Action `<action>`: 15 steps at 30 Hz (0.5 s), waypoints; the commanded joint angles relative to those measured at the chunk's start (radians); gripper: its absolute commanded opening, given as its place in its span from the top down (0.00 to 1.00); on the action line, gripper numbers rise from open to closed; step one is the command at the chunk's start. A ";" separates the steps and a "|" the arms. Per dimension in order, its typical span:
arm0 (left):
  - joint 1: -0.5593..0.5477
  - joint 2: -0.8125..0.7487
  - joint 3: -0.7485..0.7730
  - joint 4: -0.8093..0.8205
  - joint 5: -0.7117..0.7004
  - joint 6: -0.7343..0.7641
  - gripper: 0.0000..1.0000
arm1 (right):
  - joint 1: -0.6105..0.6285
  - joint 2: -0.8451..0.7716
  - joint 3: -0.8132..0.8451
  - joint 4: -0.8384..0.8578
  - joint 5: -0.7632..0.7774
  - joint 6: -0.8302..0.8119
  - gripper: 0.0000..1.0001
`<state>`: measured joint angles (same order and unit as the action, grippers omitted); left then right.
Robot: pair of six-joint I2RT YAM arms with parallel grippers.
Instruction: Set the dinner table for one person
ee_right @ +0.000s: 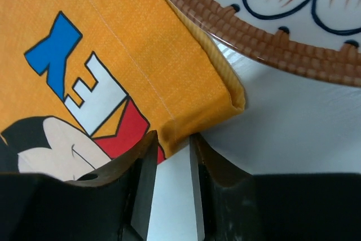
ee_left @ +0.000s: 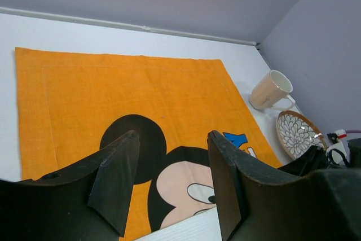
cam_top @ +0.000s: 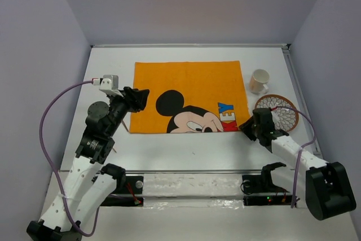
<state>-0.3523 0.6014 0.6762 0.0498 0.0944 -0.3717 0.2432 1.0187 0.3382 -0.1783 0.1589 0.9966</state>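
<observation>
An orange Mickey Mouse mat point(cam_top: 186, 80) lies flat in the middle of the white dinner table point(cam_top: 186, 152). My left gripper point(cam_top: 141, 97) hovers over the mat's left edge. In the left wrist view it point(ee_left: 172, 135) is open, with nothing between its fingers and the mat point(ee_left: 113, 88) below. My right gripper point(cam_top: 247, 128) is at the mat's near right corner. In the right wrist view its narrow jaws point(ee_right: 174, 138) are still parted at a puckered fold of the mat's hem point(ee_right: 180, 125), and the corner itself curls up.
A cream mug point(cam_top: 259, 80) stands right of the mat, and a patterned plate with a brown rim point(cam_top: 277, 111) lies just in front of it, almost touching the mat's right edge point(ee_right: 271, 21). A dark round motor point(cam_top: 99, 109) sits on my left arm.
</observation>
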 commanded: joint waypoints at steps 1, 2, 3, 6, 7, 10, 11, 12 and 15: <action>-0.019 -0.032 0.005 0.009 0.002 0.050 0.38 | 0.005 0.058 -0.004 0.023 -0.010 0.042 0.72; -0.020 -0.035 0.006 0.007 0.001 0.051 0.38 | 0.005 0.055 -0.004 0.020 -0.013 0.040 0.76; -0.024 -0.038 0.008 0.005 -0.002 0.053 0.38 | 0.005 0.051 -0.004 0.020 -0.018 0.042 0.78; -0.031 -0.049 0.010 -0.001 -0.018 0.057 0.38 | 0.005 0.015 -0.008 -0.001 -0.032 0.037 0.83; -0.036 -0.049 0.011 -0.002 -0.019 0.057 0.38 | 0.005 0.005 -0.008 -0.012 -0.032 0.036 0.83; -0.045 -0.055 0.011 -0.005 -0.028 0.062 0.37 | 0.005 -0.029 0.001 -0.070 -0.028 0.033 0.83; -0.047 -0.057 0.011 -0.005 -0.027 0.060 0.37 | 0.005 -0.038 0.001 -0.085 -0.027 0.031 0.83; -0.050 -0.060 0.011 -0.005 -0.028 0.060 0.37 | 0.005 -0.060 0.001 -0.114 -0.025 0.025 0.83; -0.054 -0.063 0.013 -0.005 -0.033 0.062 0.37 | 0.005 -0.112 -0.004 -0.168 -0.028 0.022 0.83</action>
<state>-0.3981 0.5522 0.6762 0.0292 0.0689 -0.3340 0.2432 0.9680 0.3367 -0.2493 0.1268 1.0241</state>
